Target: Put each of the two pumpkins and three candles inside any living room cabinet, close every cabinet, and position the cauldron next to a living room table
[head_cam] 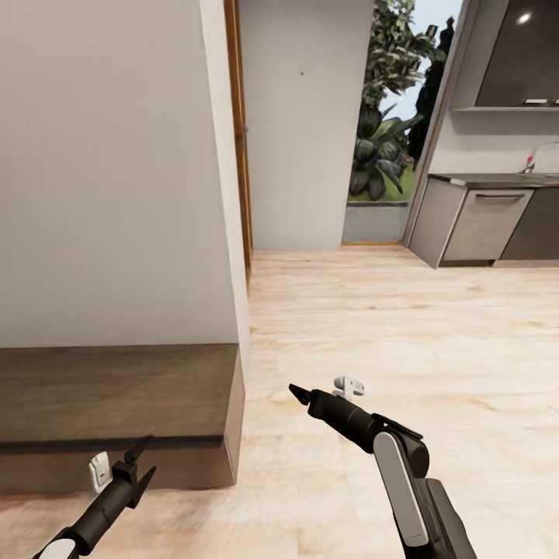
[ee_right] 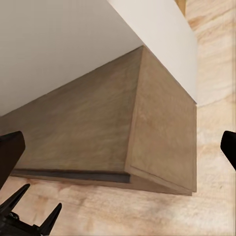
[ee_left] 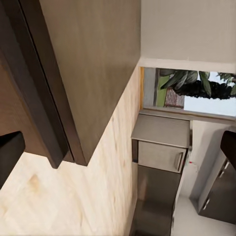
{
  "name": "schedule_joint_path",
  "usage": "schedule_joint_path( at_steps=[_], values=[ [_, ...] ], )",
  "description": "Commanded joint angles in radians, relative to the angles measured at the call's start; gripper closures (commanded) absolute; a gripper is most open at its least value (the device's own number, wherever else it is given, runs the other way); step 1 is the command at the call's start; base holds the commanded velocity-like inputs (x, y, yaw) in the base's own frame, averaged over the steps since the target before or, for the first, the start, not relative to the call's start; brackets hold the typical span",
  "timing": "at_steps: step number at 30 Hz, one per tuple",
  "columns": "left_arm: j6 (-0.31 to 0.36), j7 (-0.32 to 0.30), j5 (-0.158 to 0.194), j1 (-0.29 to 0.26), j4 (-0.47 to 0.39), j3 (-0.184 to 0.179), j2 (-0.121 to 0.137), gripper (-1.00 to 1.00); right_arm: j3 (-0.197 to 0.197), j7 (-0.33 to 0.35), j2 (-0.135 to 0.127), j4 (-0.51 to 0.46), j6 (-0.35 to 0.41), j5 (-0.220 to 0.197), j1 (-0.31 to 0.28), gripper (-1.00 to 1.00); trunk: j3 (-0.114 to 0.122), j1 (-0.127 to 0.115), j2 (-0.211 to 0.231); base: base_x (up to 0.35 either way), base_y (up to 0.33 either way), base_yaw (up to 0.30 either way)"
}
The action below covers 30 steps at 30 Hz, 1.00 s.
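Cabinet [head_cam: 116, 404] at lower left, fronts shut; left claw [head_cam: 140, 466] and right claw [head_cam: 307, 397] both spread, carrying nothing, over wood floor [head_cam: 404, 349]. Every placement apparently remains undone.

Low brown cabinet [head_cam: 116, 404] against white wall [head_cam: 109, 171], both empty grippers over pale wood floor [head_cam: 404, 326].
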Motion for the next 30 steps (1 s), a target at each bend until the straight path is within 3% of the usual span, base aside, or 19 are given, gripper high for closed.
schedule_joint_path(
  at_steps=[1,14,30],
  values=[
    [0.008,-0.001,0.006,-0.001,0.000,0.002,0.000,-1.00,-0.001,0.005,0.000,-0.001,0.004,0.005,-0.001,-1.00,-0.001,0.000,0.000,0.091,-0.028,0.000],
    [0.005,0.000,0.006,-0.001,0.000,0.002,-0.001,-1.00,0.000,-0.001,0.004,0.001,0.004,0.013,-0.001,-1.00,0.000,0.000,0.000,0.169,-0.045,0.008],
    [0.003,-0.001,0.005,-0.001,0.001,0.002,-0.002,-1.00,0.026,0.001,0.000,0.002,0.002,0.015,-0.001,-1.00,0.006,0.000,0.000,0.036,0.019,0.242]
  ],
)
